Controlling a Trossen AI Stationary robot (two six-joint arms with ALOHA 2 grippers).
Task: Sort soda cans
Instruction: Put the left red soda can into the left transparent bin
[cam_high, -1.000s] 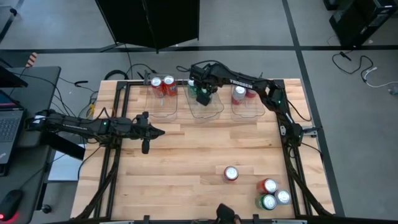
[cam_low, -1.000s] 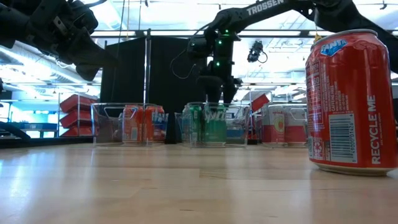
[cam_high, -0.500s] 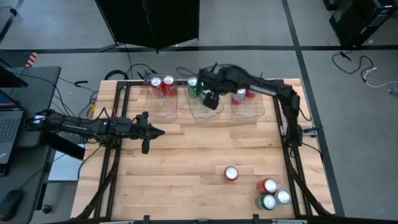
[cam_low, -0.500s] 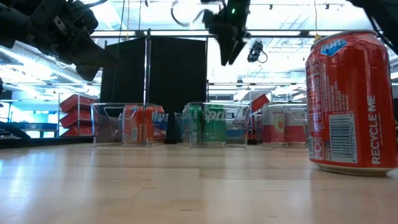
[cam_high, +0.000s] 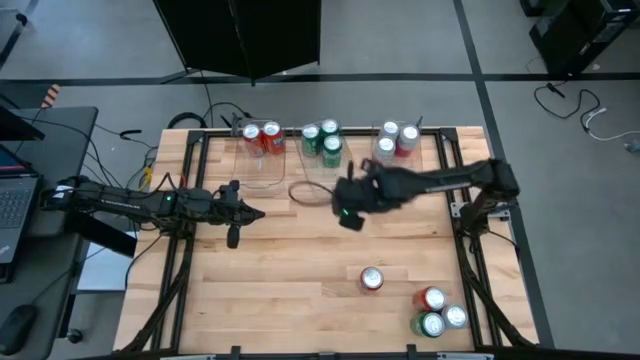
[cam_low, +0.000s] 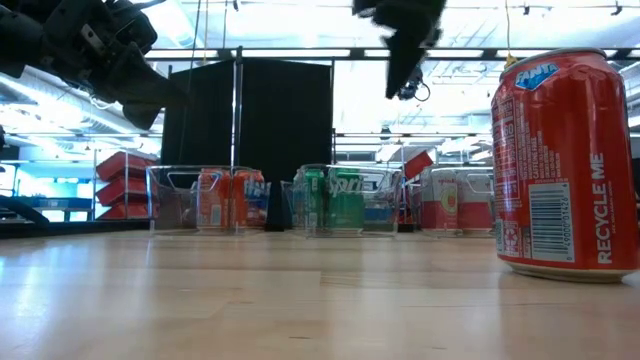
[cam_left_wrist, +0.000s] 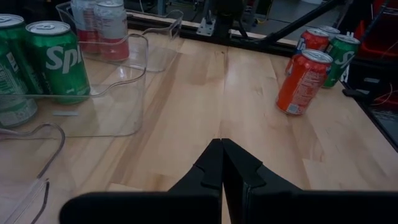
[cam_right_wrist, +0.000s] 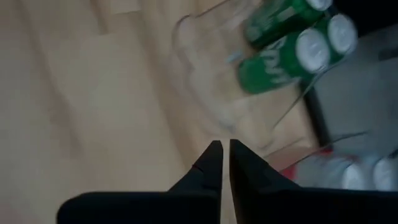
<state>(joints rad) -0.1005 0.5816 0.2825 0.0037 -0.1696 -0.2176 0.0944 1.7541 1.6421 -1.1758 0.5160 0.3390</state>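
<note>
Three clear bins line the far edge. The left bin (cam_high: 262, 172) holds two red soda cans (cam_high: 261, 133), the middle bin (cam_high: 305, 188) three green cans (cam_high: 326, 137), and the right bin (cam_high: 405, 170) silver and red-white cans (cam_high: 394, 138). A red can (cam_high: 372, 279) stands alone near the front. A red (cam_high: 433, 298), a green (cam_high: 432, 324) and a silver can (cam_high: 455, 316) cluster at the near right corner. My right gripper (cam_high: 345, 205) hovers shut and empty above the table, just in front of the middle bin. My left gripper (cam_high: 258, 212) waits shut at mid-left.
The low view has the lone red can (cam_low: 565, 165) large at its right, with my right gripper (cam_low: 405, 70) high above the bins. Bare wood lies between the bins and the loose cans. Black frame rails run along both table sides.
My right gripper has come up out of the middle bin and swung toward the table's near edge, rising and rolling a little. Its fingers have shut with nothing in them. The green cans stand still in the middle bin.
</note>
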